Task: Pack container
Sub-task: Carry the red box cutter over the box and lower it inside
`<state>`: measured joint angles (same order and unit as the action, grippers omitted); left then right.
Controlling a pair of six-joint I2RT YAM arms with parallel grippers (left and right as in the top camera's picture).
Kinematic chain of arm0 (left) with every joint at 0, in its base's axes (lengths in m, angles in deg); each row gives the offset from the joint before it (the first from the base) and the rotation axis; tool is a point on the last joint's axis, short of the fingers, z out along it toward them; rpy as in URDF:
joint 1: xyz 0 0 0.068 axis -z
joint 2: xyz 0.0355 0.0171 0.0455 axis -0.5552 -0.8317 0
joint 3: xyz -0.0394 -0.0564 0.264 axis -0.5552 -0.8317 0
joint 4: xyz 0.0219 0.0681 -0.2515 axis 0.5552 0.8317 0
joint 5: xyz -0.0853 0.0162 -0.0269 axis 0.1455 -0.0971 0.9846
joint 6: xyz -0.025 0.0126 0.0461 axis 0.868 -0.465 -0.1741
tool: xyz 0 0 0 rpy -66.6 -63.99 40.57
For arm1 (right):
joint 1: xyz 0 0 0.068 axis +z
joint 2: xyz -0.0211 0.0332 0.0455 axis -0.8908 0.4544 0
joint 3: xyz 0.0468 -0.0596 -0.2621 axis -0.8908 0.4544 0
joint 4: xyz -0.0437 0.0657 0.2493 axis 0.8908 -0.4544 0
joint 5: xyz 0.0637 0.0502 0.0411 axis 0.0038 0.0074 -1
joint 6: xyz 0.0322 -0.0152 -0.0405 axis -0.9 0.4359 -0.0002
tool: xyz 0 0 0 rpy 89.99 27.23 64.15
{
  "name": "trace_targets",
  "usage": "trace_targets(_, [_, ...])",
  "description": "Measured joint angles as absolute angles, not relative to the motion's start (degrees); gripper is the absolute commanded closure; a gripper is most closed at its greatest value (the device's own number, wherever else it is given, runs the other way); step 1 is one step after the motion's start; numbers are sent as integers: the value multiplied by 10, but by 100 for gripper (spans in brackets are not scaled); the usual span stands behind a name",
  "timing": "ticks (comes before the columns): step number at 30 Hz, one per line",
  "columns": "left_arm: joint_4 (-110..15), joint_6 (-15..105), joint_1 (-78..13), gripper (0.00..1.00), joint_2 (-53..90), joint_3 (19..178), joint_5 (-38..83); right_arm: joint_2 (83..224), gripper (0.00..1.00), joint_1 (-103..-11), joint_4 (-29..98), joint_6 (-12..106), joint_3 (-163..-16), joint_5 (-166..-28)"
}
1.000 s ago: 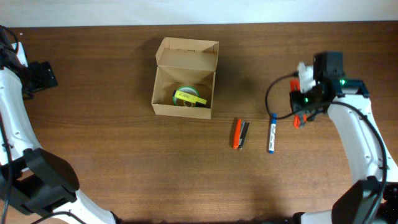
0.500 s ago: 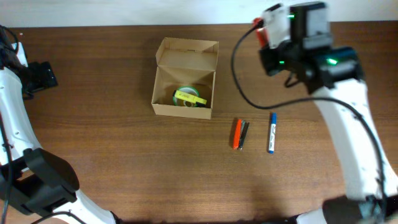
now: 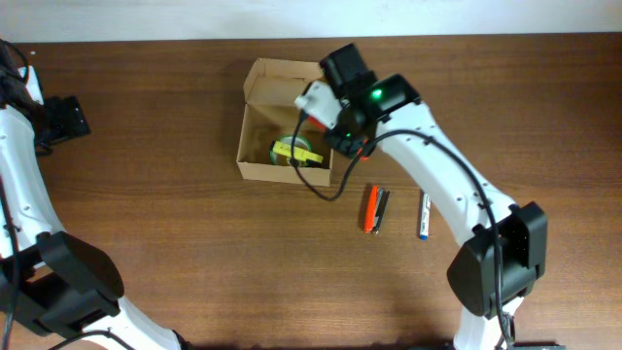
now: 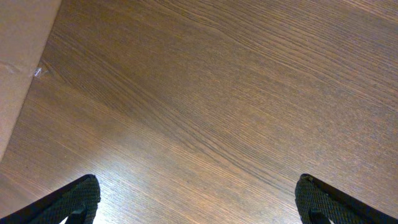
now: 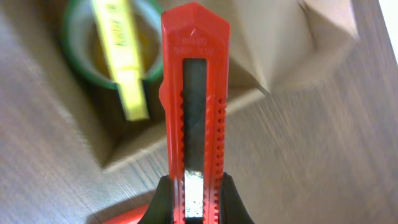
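As the right gripper point(image 5: 194, 200) pinches a red plastic snap-off cutter point(image 5: 194, 93), the open tan cardboard container point(image 3: 284, 175) sits just below it — the drop-in step, apparently; next it needs centring over the opening, then a release. The left gripper point(image 4: 199, 202) hangs spread wide.

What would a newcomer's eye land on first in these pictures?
The red utility knife clamped in the right gripper fills the right wrist view, held above the right edge of the open cardboard box. Inside the box lies a green tape roll with a yellow strip across it. An orange pen and a blue-capped marker lie on the wood to the box's right.
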<state>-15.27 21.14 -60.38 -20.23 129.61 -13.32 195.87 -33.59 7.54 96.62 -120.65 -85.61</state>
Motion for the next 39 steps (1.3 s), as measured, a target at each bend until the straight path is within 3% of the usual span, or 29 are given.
trace_targets(9, [-153,211,-604,0,-202,1296,-133,1959,97,-269,124,1077,-1207,-856])
trace_targets(29, [-153,211,-604,0,-202,1296,-133,1991,97,-264,254,1086,-1207,-808])
trace_targets(39, [-153,211,-604,0,-202,1296,-133,2042,97,-264,259,1075,-1207,-800])
